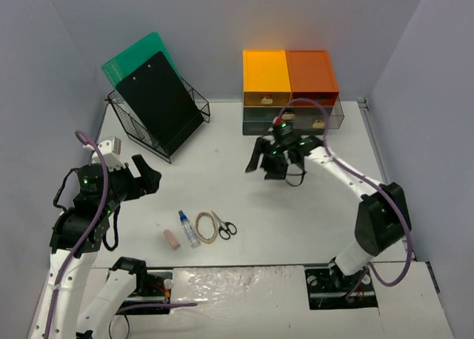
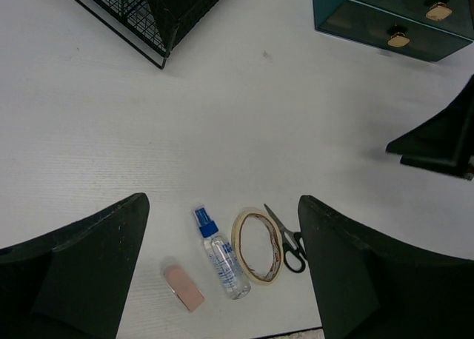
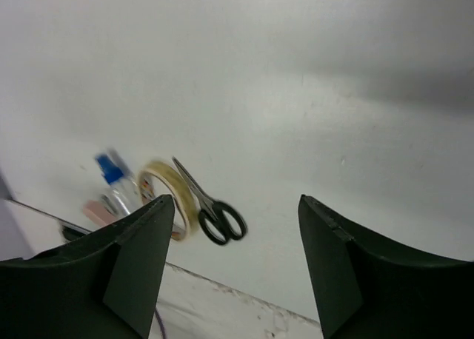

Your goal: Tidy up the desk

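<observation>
The white desk (image 1: 222,172) carries a pink eraser (image 1: 172,239), a small spray bottle (image 1: 188,228), a tape roll (image 1: 207,226) and black scissors (image 1: 224,225) in a row near its front edge. A wire basket (image 1: 194,95) and a drawer unit (image 1: 290,87) stand at the back.

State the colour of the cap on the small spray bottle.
The spray bottle's cap is blue; the left wrist view shows it best.

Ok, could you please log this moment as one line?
left gripper open, empty | right gripper open, empty | eraser, bottle, tape, scissors loose on desk
</observation>
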Motion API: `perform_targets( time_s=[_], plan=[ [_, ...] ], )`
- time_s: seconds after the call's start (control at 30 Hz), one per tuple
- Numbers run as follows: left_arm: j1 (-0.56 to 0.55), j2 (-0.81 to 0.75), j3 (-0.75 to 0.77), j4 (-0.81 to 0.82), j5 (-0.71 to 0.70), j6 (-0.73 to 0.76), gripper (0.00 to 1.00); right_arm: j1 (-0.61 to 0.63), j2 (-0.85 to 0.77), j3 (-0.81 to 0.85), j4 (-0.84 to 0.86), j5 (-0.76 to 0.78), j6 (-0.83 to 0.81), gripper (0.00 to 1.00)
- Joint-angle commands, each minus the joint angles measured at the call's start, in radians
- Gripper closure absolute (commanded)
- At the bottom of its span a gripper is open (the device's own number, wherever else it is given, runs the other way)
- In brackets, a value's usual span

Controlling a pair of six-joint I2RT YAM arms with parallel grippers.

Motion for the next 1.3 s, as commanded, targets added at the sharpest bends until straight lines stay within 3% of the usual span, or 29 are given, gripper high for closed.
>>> perform_targets(
  time_s=[0.0, 0.33, 0.63, 0.93, 1.27],
  plan=[
    [-0.005, -0.013, 0.031, 0.011, -0.011, -0.006, 0.21, 0.205, 0.036, 0.017, -0.172, 0.192, -0.085, 0.37],
    [-0.005, -0.034, 0.036, -0.009, -0.041, -0.008, 0.21, 0.467, 0.177, 0.165, -0.25, 0.375, -0.094, 0.5],
    [-0.003, -0.031, 0.053, -0.019, -0.054, 0.008, 0.21, 0.626, 0.343, 0.366, -0.297, 0.435, -0.115, 0.52],
    [-0.003, -0.028, 0.065, -0.023, -0.095, 0.015, 0.21, 0.7, 0.471, 0.539, -0.3, 0.416, -0.175, 0.52],
    [-0.003, -0.079, 0.107, -0.05, -0.293, -0.004, 0.2, 0.762, 0.631, 0.689, -0.296, 0.411, -0.225, 0.52]
  ],
)
